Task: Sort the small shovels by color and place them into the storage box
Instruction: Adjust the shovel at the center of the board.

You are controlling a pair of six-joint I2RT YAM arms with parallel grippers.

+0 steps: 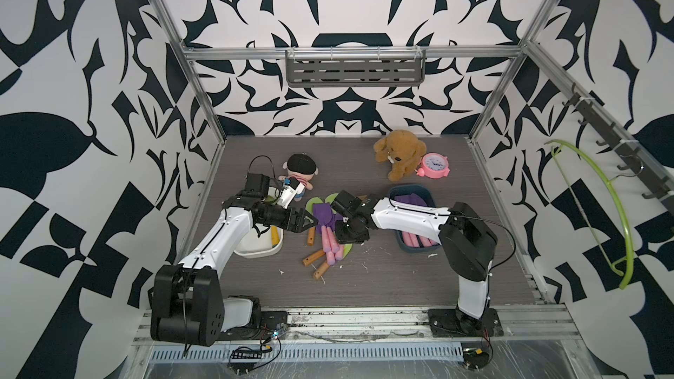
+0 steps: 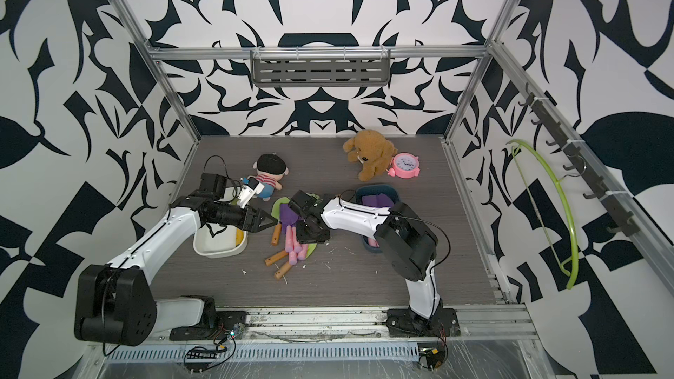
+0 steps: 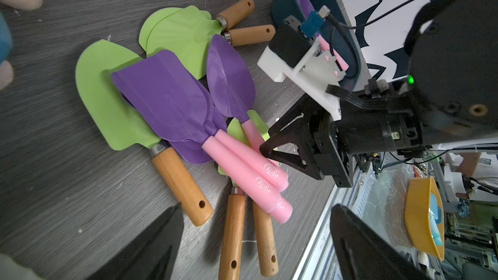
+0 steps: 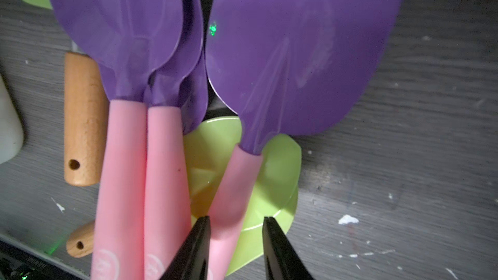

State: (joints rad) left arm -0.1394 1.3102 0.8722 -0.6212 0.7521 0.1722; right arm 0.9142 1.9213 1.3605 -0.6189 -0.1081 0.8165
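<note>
Right pincer (image 4: 235,220) astride purple shovel (image 4: 296,63)
Its pink handle (image 4: 237,184) lies between the part-spread jaws; left pincer (image 3: 256,206) spread wide, empty.

Purple-and-pink shovels (image 3: 167,98), green shovels (image 3: 91,98)

Blind spots from my station

My right arm (image 1: 405,216) covers much of the dark blue box (image 1: 412,187) in both top views, so I can't count the shovels (image 1: 412,200) inside. The right wrist view cuts the pink handles (image 4: 118,184) off at its edge, and the green blade (image 4: 280,173) beneath them is mostly hidden.
</note>
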